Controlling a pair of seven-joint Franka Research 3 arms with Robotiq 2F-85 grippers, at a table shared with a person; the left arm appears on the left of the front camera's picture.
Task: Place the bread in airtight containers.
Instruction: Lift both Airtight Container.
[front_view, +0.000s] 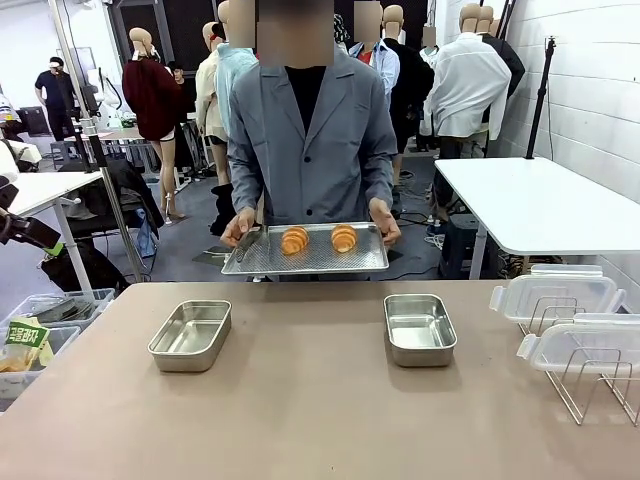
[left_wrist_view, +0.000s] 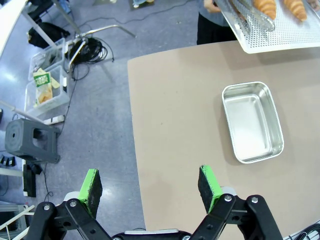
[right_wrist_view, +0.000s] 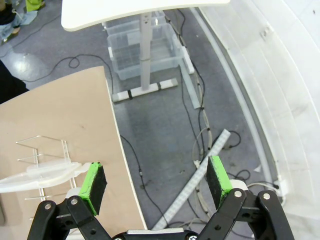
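Golden-brown, the first croissant and the second croissant lie side by side on the perforated tray, which the person holds just beyond the far edge of the table. The left container and right container stand empty and well apart, their clear lids off, propped at the right. The left gripper and right gripper hang spread wide, holding nothing. By the look of it, every step remains: both transfers, then both lids.

Left tool black, green pads, silver screws, right tool identical
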